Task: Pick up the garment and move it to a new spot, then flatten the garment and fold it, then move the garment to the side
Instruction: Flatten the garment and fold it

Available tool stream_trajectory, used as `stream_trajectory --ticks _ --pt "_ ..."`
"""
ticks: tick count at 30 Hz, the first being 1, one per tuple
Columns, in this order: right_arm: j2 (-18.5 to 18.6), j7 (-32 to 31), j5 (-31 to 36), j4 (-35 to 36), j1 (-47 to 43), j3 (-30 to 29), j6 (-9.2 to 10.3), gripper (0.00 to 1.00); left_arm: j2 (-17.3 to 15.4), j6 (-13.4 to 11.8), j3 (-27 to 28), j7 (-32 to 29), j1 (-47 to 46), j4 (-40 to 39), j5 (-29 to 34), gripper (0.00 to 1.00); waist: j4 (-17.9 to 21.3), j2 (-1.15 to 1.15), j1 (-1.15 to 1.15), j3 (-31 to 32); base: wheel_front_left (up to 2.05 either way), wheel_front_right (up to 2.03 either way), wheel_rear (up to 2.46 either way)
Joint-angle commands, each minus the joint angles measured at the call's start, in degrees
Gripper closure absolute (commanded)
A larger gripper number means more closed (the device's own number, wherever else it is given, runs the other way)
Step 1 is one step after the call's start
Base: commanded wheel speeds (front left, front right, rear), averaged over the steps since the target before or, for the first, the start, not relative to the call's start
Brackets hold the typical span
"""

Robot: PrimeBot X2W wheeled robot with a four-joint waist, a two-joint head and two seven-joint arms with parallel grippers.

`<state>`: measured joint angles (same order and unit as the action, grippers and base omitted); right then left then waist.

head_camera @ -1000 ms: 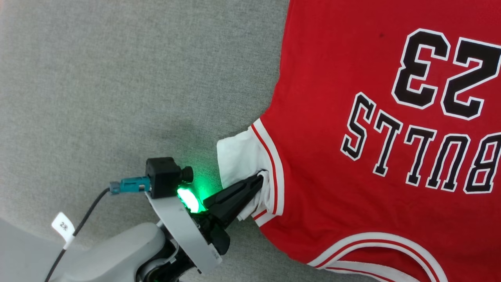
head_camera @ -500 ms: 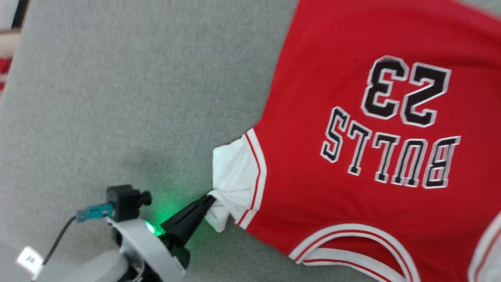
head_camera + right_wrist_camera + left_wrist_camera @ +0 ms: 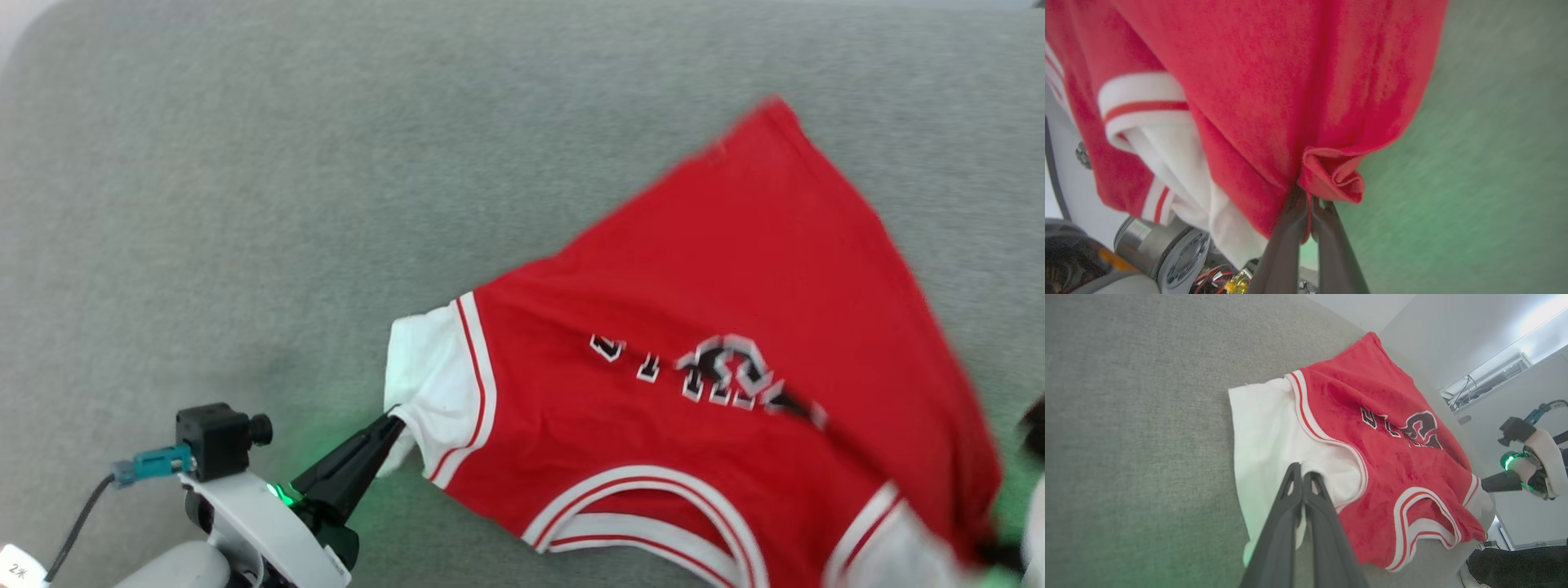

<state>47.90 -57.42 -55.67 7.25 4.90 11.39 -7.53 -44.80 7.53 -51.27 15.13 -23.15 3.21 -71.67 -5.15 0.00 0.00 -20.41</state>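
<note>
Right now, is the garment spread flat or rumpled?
Rumpled: the garment buckles across its lettering, pinched by left hand and right hand.

I've got bare grey surface (image 3: 245,163) across top and upper left of head view, so free room to pass there. The garment (image 3: 735,327) covers centre to lower right. Lower left is blocked by my L gripper (image 3: 392,423), pinching the garment, w/ its wrist cam (image 3: 214,437).
</note>
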Motion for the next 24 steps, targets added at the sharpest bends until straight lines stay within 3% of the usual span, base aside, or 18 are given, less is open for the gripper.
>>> stream_trajectory --ticks 1,5,9,10,11,12,24 --pt "-1.5 -0.6 0.7 1.2 -3.9 1.0 0.09 1.0 0.0 -0.2 0.4 0.0 0.7 -0.1 0.5 1.0 2.4 0.0 0.0 1.6 0.0 0.0 0.0" --pt "-3.5 -1.2 2.2 5.6 -11.3 2.6 0.09 1.0 0.5 -0.2 0.9 0.0 0.4 0.1 1.2 1.0 3.0 0.0 0.0 1.4 0.0 0.0 0.0" --pt "-5.7 -0.2 4.5 7.8 -13.2 3.0 0.09 1.0 0.8 -0.2 0.7 0.0 0.2 0.7 1.9 1.0 3.7 0.0 0.0 1.2 0.0 0.0 0.0" --pt "-6.3 0.8 5.3 8.1 -12.9 2.4 0.09 0.81 0.8 -0.2 0.6 0.0 0.1 0.8 1.9 1.0 3.8 0.0 0.0 1.1 0.0 0.0 0.0" --pt "-6.6 1.7 5.9 8.5 -12.3 1.7 0.09 0.56 1.0 -0.2 0.5 0.0 -0.1 0.9 1.9 1.0 3.9 0.0 0.0 1.1 0.0 0.0 0.0" --pt "-6.7 2.6 6.5 9.1 -12.0 1.0 0.09 0.0 1.1 -0.2 0.4 0.0 -0.3 0.9 1.9 1.0 3.9 0.0 0.0 1.1 0.0 0.0 0.0" --pt "-2.9 2.2 3.5 18.4 -10.6 -17.5 0.08 0.0 3.7 -0.2 -0.5 0.0 -0.2 0.5 2.6 1.0 1.4 0.0 0.0 1.7 0.0 0.0 0.0"
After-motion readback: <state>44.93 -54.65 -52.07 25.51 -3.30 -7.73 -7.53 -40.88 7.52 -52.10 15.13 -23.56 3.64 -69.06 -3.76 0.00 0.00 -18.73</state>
